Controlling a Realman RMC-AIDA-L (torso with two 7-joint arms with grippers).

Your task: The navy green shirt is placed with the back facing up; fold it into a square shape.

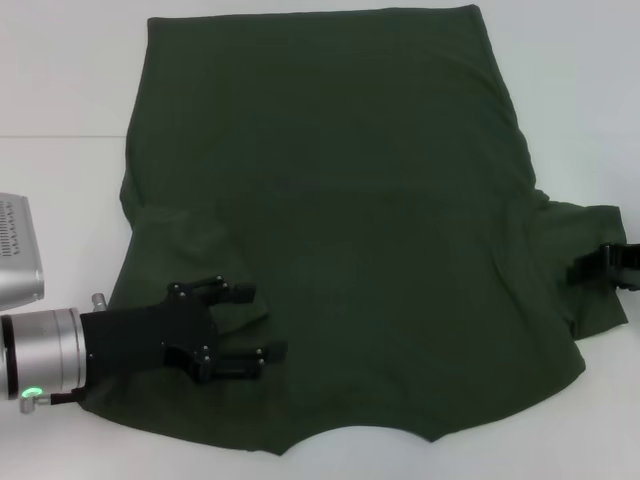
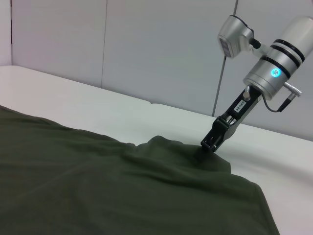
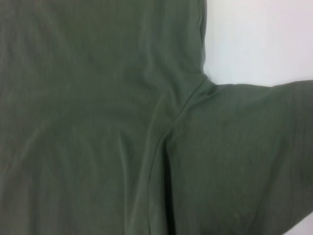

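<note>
The navy green shirt lies spread flat on the white table, hem at the far side and collar at the near edge. My left gripper rests over the near-left sleeve area, open, with a small ridge of cloth between its fingers. At the right edge, my right gripper sits on the right sleeve. In the left wrist view the right gripper is closing on the sleeve edge, with the cloth bunched up to it. The right wrist view shows the sleeve seam, with the shirt body and sleeve on either side and a patch of white table.
A silver box-shaped part sits at the left edge beside my left arm. Bare white table surrounds the shirt on the far, left and right sides. Grey wall panels stand behind the table.
</note>
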